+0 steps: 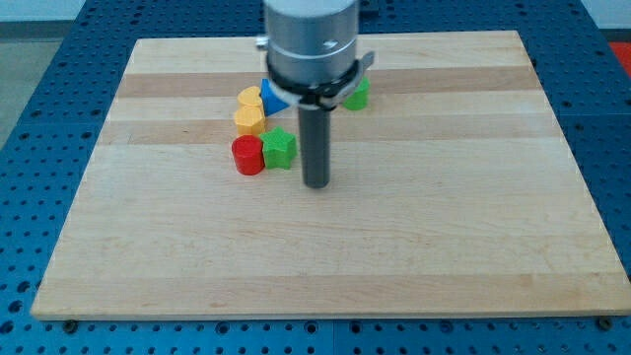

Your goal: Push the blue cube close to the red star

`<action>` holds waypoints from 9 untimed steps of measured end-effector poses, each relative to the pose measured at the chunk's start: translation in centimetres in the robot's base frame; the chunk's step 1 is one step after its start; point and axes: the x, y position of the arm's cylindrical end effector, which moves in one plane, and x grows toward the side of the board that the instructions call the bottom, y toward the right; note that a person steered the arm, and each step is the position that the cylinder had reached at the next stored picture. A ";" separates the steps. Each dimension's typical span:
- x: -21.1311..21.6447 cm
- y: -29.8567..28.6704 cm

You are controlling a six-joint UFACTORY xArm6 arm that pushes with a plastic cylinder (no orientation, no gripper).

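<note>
My tip (315, 184) rests on the wooden board (444, 217), just right of a green star block (279, 148) and a red cylinder-like block (247, 156). A blue block (272, 97) lies further up, partly hidden behind the arm's grey body; its shape cannot be made out. It touches a yellow heart-shaped block (248, 99). No red star shows; the arm hides part of the board near the view's top.
An orange-yellow block (249, 121) sits between the yellow heart and the red block. A green block (358, 95) peeks out right of the arm. A blue perforated table (30, 148) surrounds the board.
</note>
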 end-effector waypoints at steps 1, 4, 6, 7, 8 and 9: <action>0.2 -6.3; -9.0 -17.0; -17.4 -14.9; -18.8 -11.3; -18.8 -8.8; -18.5 -6.8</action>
